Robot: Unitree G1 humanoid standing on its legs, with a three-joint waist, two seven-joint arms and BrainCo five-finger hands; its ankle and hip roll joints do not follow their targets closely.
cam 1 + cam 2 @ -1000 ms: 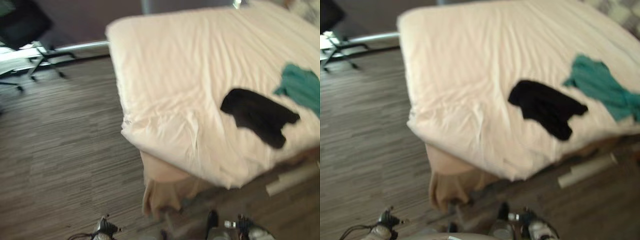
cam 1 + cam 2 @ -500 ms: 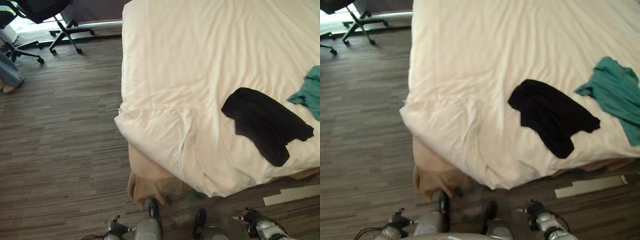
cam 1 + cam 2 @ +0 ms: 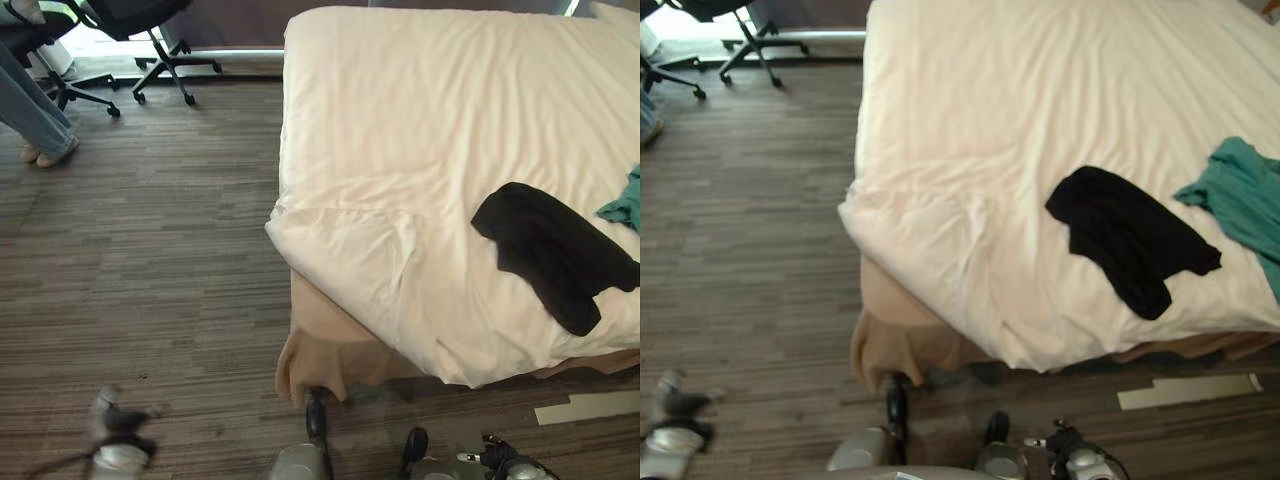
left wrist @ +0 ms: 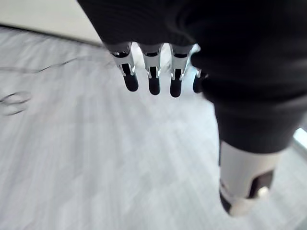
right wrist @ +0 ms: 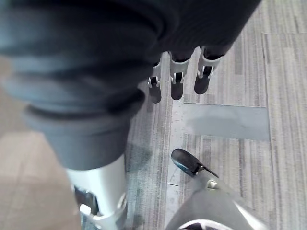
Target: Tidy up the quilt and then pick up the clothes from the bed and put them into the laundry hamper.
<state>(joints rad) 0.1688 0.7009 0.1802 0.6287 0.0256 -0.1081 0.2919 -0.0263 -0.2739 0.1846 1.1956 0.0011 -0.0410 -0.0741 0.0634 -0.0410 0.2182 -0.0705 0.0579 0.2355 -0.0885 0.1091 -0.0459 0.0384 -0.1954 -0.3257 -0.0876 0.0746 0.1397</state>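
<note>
Both hands hang low over the floor, empty with fingers straight and relaxed: the left hand point(image 4: 153, 72) over bare boards clear of the bed, the right hand point(image 5: 177, 79) near the bed's foot. On the bed, the cream quilt point(image 3: 430, 150) is folded back at the near left corner, a tan sheet point(image 3: 320, 345) drooping below it, while the black garment point(image 3: 550, 250) and teal garment point(image 3: 1240, 200) rest near the near edge, just apart. No writing is readable; open wooden floor point(image 3: 140, 260) stretches beside the bed toward the office chairs point(image 3: 150, 40) and a person's legs point(image 3: 30, 100).
</note>
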